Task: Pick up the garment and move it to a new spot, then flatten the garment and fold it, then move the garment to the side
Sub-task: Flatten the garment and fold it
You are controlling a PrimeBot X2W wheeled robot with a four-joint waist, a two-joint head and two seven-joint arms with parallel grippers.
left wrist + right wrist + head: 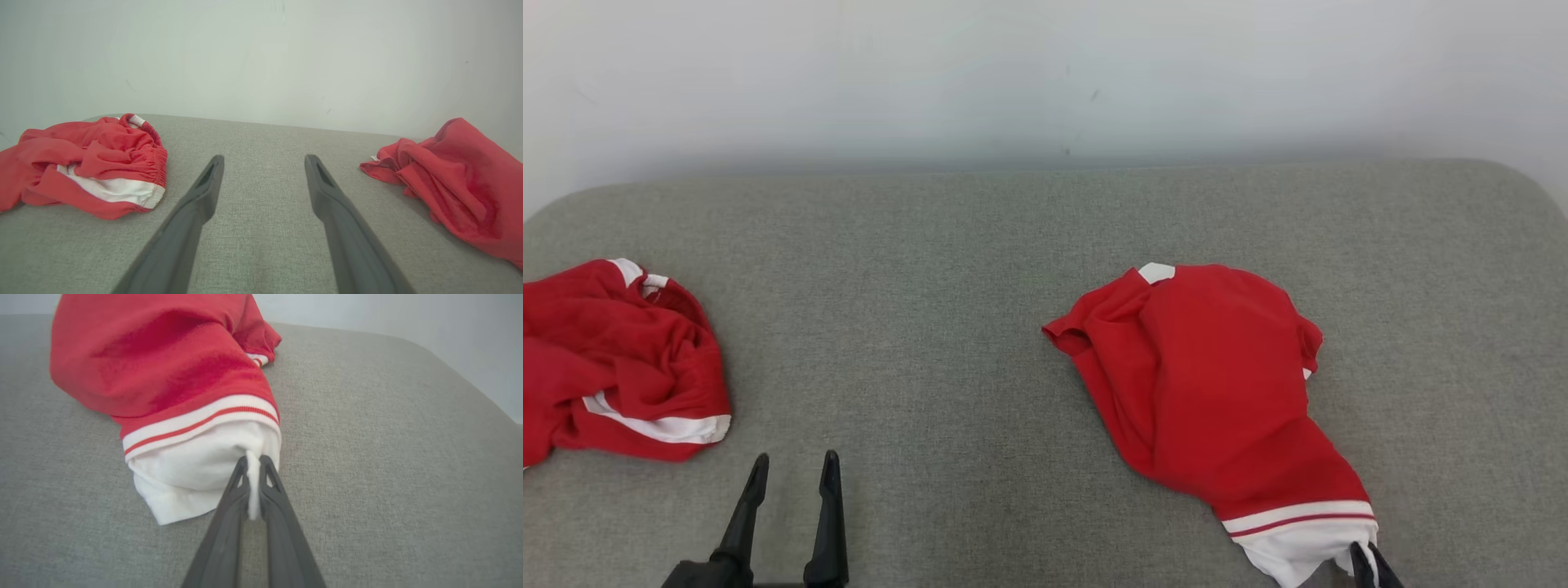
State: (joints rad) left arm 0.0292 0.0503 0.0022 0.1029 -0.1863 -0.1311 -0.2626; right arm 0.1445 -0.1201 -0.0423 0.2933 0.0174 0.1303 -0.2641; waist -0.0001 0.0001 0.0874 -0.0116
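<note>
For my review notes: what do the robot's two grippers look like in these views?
Both are alike: the left gripper and right gripper each have two long, dark grey to black fingers, broad at the base and tapering to narrow tips, with a recessed slot-like cut-out near each tip. No cables or markings can be made out.

You had the garment [1209, 384] in plain red, its hem white, with one thin red stripe running through the white band and a small white patch at the far end. The second garment [613, 359] was the same red with a white band. The cushion [931, 327] was a flecked grey-beige weave, the wall [1045, 73] pale grey-white. The left gripper [796, 459] and right gripper [253, 459] were dark charcoal
</note>
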